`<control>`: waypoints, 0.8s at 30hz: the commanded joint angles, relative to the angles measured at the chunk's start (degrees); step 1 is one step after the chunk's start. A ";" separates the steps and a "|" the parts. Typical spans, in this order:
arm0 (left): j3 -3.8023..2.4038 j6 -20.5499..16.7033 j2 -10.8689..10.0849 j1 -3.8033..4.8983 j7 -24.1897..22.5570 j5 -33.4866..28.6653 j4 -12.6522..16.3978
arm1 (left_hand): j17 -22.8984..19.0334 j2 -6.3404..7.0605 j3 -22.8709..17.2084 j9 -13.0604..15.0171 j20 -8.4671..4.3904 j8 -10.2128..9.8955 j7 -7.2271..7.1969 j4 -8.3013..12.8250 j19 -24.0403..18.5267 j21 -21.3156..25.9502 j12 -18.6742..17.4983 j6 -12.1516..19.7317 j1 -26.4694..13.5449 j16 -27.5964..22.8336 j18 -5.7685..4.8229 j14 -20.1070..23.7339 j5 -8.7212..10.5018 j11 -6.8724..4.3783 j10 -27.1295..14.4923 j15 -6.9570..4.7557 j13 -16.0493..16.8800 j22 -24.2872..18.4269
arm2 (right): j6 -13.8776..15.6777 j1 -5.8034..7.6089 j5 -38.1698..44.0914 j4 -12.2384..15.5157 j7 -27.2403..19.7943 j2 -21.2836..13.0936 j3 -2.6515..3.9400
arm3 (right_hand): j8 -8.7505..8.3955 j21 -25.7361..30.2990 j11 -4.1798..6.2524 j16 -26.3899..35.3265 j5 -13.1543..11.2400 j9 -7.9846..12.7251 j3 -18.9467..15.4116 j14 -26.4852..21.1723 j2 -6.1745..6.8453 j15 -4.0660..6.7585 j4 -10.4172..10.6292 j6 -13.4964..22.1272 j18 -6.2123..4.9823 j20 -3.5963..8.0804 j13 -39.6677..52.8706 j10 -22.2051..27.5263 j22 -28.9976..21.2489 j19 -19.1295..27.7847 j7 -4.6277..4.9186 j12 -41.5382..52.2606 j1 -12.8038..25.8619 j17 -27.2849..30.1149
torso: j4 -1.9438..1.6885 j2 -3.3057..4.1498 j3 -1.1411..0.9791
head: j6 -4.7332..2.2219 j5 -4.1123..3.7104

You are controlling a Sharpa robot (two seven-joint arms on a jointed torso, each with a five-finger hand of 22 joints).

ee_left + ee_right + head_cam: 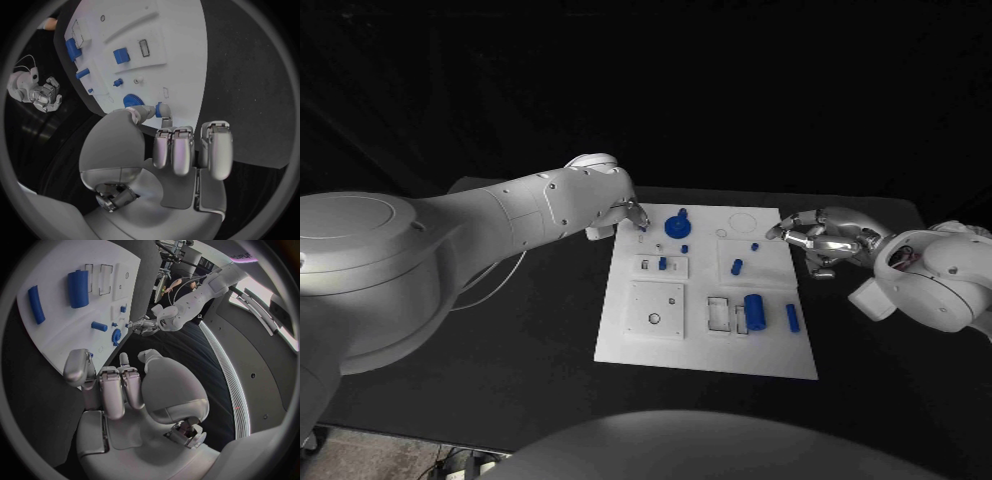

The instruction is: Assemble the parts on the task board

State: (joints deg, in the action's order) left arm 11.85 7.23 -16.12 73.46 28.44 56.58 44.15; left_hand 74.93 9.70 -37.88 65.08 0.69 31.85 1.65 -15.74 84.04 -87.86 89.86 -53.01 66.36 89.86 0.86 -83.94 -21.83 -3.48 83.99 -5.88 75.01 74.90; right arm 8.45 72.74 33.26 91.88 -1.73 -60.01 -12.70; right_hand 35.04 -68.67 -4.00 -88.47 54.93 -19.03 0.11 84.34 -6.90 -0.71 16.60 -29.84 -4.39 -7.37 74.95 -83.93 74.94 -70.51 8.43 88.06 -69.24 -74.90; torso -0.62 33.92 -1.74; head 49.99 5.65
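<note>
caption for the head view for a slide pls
Both hands, left and right, flank the far end of the white board with its blue parts.

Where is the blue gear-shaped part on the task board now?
In the head view, the blue gear-shaped part sits near the task board's far edge, beside the left hand.

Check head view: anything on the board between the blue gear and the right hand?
Yes. Between the blue gear and the right hand lie bare white board, a faint round recess and a small blue peg.
</note>
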 commanded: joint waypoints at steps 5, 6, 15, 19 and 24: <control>0.00 -3.11 -3.51 0.58 -1.62 4.84 6.98 | 15.07 1.30 -0.92 0.64 -0.64 0.65 -2.22 0.03 4.61 0.30 0.14 -3.41 0.03 0.14 -0.18 -6.06 0.50 -0.81 6.01 -0.74 14.99 13.89 | -1.05 -0.14 0.32 0.09 0.42 -0.46 -0.02 | 0.28 0.29 0.54 0.20 0.18 -0.05 0.37 2.58 0.45 -0.12 0.11 -0.20 -1.13 0.06 11.51 -1.19 7.78 0.36 -0.22 0.02 -0.04 -12.09 | 0.04 -0.01 0.00 | 0.01 0.10; 0.01 -3.22 -3.86 0.63 -1.52 5.16 7.62 | 15.07 1.37 -0.98 0.67 -0.67 0.68 -2.26 0.05 4.62 0.28 0.14 -3.53 0.04 0.14 -0.19 -6.06 0.53 -0.85 6.01 -0.77 14.99 13.90 | -1.05 -0.15 0.32 0.10 0.44 -0.50 -0.02 | 0.28 0.29 0.54 0.20 0.18 -0.05 0.37 2.58 0.45 -0.12 0.11 -0.20 -1.13 0.06 11.51 -1.19 7.78 0.36 -0.22 0.02 -0.04 -12.09 | 0.02 -0.02 -0.02 | 0.01 0.10; 0.47 -4.92 -10.16 1.24 1.60 8.23 18.96 | 15.07 1.86 -1.50 0.92 -0.91 0.80 -2.54 0.09 4.61 0.32 0.14 -4.27 0.16 0.14 -0.18 -6.06 1.24 -1.12 6.01 -1.02 14.99 13.90 | -0.87 -0.56 0.32 0.22 0.67 -1.03 -0.03 | 0.28 0.35 0.61 0.23 0.09 -0.07 0.65 2.53 0.56 -0.09 0.07 -0.12 -1.15 0.07 11.47 -1.14 7.76 0.43 -0.34 0.00 -0.04 -12.03 | 0.01 -0.11 -0.03 | 0.01 -0.12; 0.75 -6.08 -13.19 1.40 3.46 8.92 24.51 | 15.07 2.03 -1.82 0.96 -1.01 0.73 -2.61 -0.03 4.61 0.33 0.14 -4.40 0.12 0.14 -0.18 -6.06 1.65 -1.20 6.01 -1.11 14.99 13.90 | -0.81 -0.84 0.32 0.29 0.70 -1.18 -0.03 | 0.29 0.34 0.64 0.21 0.05 -0.08 0.74 2.56 0.60 -0.08 0.05 -0.11 -1.15 0.08 11.49 -1.17 7.76 0.42 -0.37 0.01 -0.05 -12.06 | 0.04 -0.10 -0.04 | 0.01 -0.18; 0.98 -7.04 -15.83 1.45 5.18 9.11 29.55 | 15.07 2.19 -2.20 0.99 -1.11 0.60 -2.67 -0.25 4.58 0.41 0.14 -4.53 0.00 0.14 -0.16 -6.06 2.11 -1.28 6.01 -1.21 14.99 13.87 | -0.76 -1.25 0.32 0.18 0.73 -1.18 -0.03 | 0.31 0.34 0.66 0.21 0.02 -0.09 0.85 2.56 0.65 -0.06 0.04 -0.10 -1.15 0.09 11.49 -1.18 7.76 0.43 -0.39 0.01 -0.06 -12.06 | 0.08 -0.11 -0.13 | 0.01 0.08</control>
State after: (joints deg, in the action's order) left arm 12.85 2.09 -31.77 74.82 31.07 64.25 72.73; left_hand 74.92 11.26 -39.80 66.03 -0.14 32.36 1.71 -16.02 84.03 -87.64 89.86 -54.29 66.37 89.86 0.87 -84.02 -19.86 -4.24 83.95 -6.60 75.01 74.90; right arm 8.43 71.60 33.27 92.05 -1.05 -61.19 -12.72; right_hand 35.03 -68.67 -3.79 -88.47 54.93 -19.03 0.58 84.34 -6.91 -0.71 16.76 -29.84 -4.39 -7.37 74.96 -84.14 74.93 -70.51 8.43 88.06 -69.23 -74.94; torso -0.58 33.83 -1.79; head 49.99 5.53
